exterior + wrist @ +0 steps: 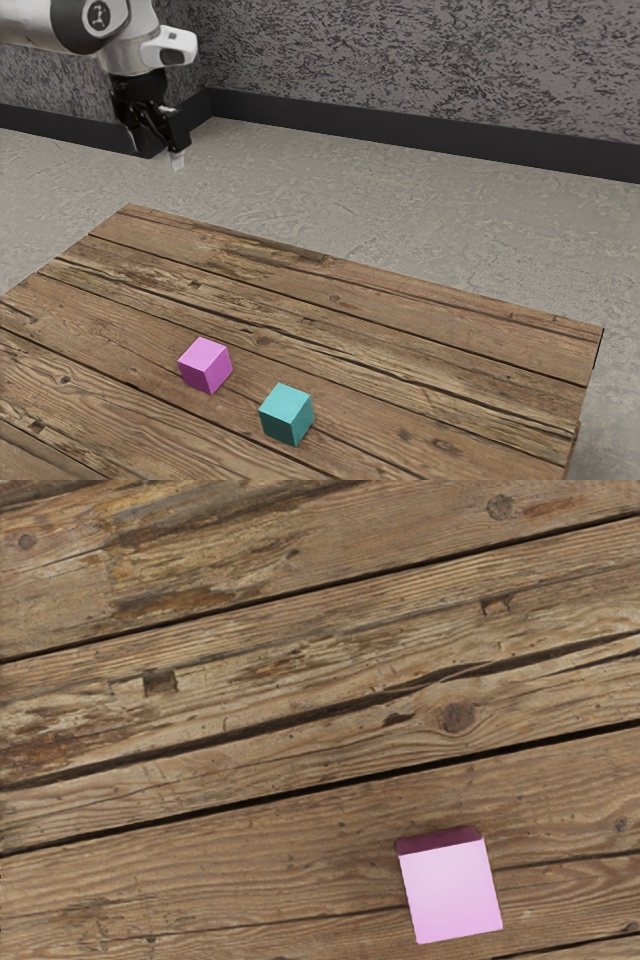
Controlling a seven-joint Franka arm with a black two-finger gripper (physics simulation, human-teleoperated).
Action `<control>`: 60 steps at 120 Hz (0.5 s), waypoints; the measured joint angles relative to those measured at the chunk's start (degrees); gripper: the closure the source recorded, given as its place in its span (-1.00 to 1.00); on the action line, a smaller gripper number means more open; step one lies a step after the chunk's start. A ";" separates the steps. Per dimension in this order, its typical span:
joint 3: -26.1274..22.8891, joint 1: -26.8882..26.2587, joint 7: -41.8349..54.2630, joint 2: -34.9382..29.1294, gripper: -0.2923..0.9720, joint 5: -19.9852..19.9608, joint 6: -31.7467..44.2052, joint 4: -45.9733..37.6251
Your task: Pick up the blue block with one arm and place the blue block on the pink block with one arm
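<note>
The gripper (160, 148) is hanging high above the table (420, 330), carrying neither block; whether it is standing open or closed I cannot tell. It should be descending squarely over the blue block (286, 413), which is sitting just beside the pink block (205, 364) toward the exterior view's right, while avoiding nudging pink. I am counting one blue block, one pink block and one table.
</note>
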 joint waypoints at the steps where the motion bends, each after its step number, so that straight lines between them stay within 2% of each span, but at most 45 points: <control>1: 0.00 -0.03 -0.03 -0.02 -0.54 0.01 0.15 0.00; 18: -0.13 -0.48 -0.43 -0.40 -0.54 0.14 0.49 -0.13; 24: -0.41 -0.53 -0.61 -2.30 -0.54 0.11 0.06 -2.56; 33: -2.30 0.96 -0.15 -6.20 -0.54 0.23 0.24 -9.41; 43: -6.88 1.54 3.37 -11.87 -0.54 0.05 3.59 -21.47; 51: -11.70 0.90 8.37 -13.26 -0.54 -1.32 7.33 -29.42; 60: -13.66 0.77 13.72 -13.50 -0.54 -2.47 9.92 -32.48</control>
